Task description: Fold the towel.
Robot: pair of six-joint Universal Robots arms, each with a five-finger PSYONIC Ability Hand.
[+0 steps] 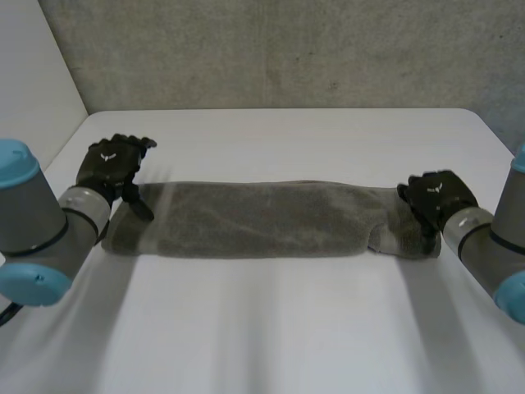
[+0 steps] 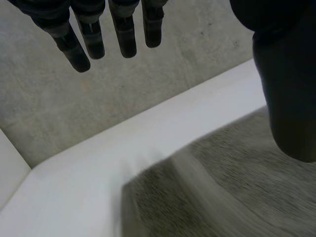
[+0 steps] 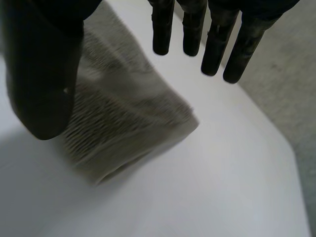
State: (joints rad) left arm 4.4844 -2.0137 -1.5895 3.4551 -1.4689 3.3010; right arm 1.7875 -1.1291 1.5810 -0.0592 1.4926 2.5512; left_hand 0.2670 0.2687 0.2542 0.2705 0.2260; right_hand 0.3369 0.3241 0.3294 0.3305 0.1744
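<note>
white table (image 1: 271,328), grey towel (image 1: 262,220) (folded lengthwise)

Soft, diffuse, rather dim light — white table (image 1: 279,131) the brightest surface

head camera high, looking down the table (image 1: 271,328), wrist cameras close over the towel (image 1: 254,217) ends

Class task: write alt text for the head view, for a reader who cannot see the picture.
A long grey towel, folded into a narrow strip, lies flat across a white table. The robot's left hand is at one end of the towel and its right hand at the other. A grey wall stands behind the table.
</note>
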